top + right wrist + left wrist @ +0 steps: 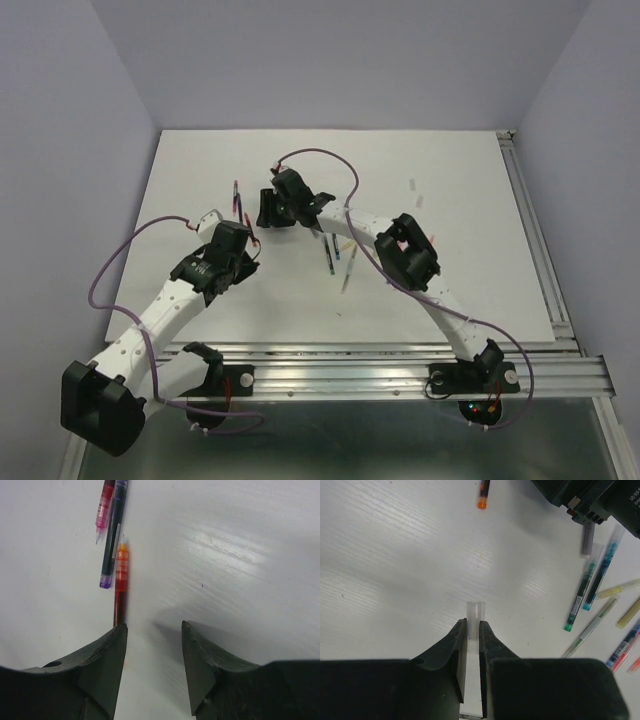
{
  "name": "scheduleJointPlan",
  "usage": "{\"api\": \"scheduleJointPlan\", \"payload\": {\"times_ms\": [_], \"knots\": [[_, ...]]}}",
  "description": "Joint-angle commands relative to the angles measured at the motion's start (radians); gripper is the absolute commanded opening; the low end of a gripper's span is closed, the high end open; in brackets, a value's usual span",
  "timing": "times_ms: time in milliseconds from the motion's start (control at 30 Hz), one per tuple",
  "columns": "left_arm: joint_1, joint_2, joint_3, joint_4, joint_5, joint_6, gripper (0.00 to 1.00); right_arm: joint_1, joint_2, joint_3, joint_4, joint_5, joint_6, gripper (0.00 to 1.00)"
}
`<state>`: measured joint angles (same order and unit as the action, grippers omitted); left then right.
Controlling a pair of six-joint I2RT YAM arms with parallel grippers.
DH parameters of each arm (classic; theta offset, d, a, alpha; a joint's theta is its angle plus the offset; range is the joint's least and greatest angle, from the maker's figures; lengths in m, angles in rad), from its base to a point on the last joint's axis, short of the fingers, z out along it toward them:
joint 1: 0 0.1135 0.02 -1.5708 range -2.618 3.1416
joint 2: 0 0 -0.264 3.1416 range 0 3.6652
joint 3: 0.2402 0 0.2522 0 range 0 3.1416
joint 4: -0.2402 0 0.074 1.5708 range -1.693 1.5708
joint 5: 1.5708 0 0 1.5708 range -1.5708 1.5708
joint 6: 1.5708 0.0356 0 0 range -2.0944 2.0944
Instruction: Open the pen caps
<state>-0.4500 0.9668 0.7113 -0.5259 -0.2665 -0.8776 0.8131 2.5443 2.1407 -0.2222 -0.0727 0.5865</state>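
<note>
Pinching a pale translucent cap (pixel 474 611) (short tube), left claw (pixel 473 630); right claw (pixel 154 630) wide.

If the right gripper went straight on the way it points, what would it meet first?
Probably just the bare table; the right gripper is open, its gap empty. The red pen lies just off that line, though depth is unclear.

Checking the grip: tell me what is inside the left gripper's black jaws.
A pale translucent tube-shaped pen cap is pinched in the left gripper, its end poking past the fingertips. Its lower part is hidden between the fingers.
</note>
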Motion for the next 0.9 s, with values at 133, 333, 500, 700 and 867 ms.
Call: {"api": "scheduleJointPlan", "payload": {"times_ms": [133, 333, 500, 700, 867], "knots": [[-0.003, -0.028, 0.011, 0.006, 0.01, 0.005, 0.0, 0.009, -0.418, -0.437, 0.142, 0.022, -0.08, 0.57], [-0.016, -0.002, 0.037, 0.055, 0.059, 0.026, 0.0, 0.008, -0.769, -0.833, 0.169, 0.163, -0.062, 0.79], [-0.11, 0.11, 0.131, 0.165, 0.053, 0.019, 0.0, -0.048, -1.125, -1.171, 0.029, 0.442, 0.171, 1.0], [-0.242, 0.505, 0.459, 0.207, 0.001, 0.072, 0.0, -0.164, -1.461, -1.337, -0.252, 0.68, 0.334, 1.0], [-0.292, 0.893, 0.851, 0.26, 0.006, 0.188, 0.0, -0.181, -1.607, -1.386, -0.384, 0.931, 0.418, 1.0]]}}
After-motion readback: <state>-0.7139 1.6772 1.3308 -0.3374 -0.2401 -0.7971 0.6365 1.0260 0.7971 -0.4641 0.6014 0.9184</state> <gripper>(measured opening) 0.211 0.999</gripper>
